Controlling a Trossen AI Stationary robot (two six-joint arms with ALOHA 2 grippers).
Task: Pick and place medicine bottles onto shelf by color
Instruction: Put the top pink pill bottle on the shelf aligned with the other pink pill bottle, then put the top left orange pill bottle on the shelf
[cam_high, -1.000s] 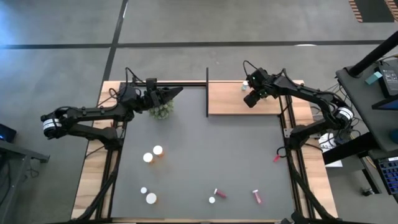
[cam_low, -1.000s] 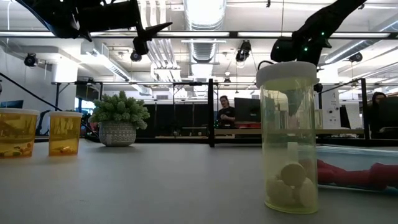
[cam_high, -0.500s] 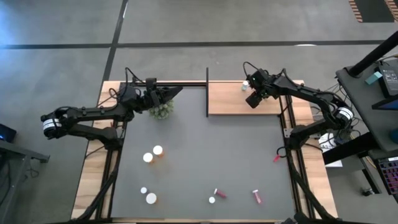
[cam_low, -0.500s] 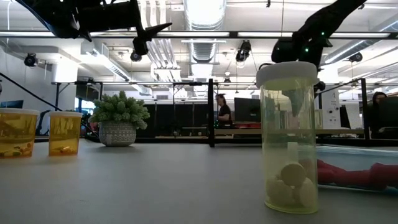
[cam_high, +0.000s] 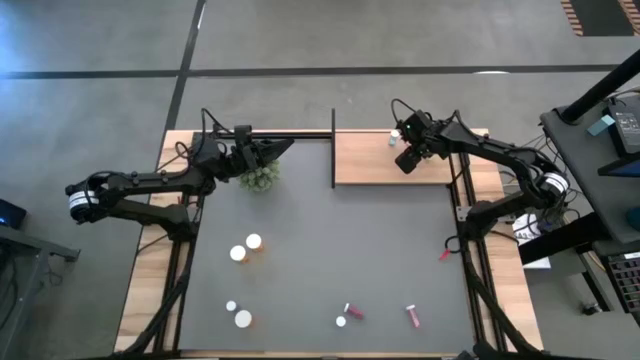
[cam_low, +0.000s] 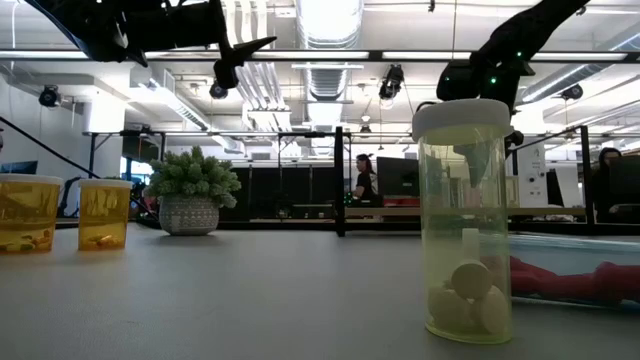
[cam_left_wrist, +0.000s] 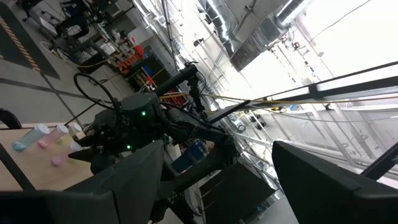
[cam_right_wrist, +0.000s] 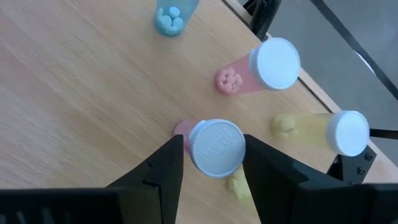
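High view: we are working over the shelf (cam_high: 385, 160) at two o'clock on the table, with the right gripper (cam_high: 407, 158) hanging above it, a little right of its middle. In the right wrist view our fingers are straddling a pink bottle (cam_right_wrist: 214, 147) standing on the wood, jaws narrow beside its cap; whether they are gripping or just letting go, we cannot tell. Another pink bottle (cam_right_wrist: 261, 68), a yellow bottle (cam_right_wrist: 323, 132) and a blue bottle (cam_right_wrist: 171, 15) are already standing near it, so we are judging the job roughly half done. Two orange bottles (cam_high: 246, 247) are waiting at nine o'clock, two white-capped ones (cam_high: 238, 314) at seven to eight and the red bottles (cam_high: 380, 314) at five to six. The left gripper (cam_high: 275, 150) is idling open above the plant (cam_high: 259, 177) at eleven o'clock.
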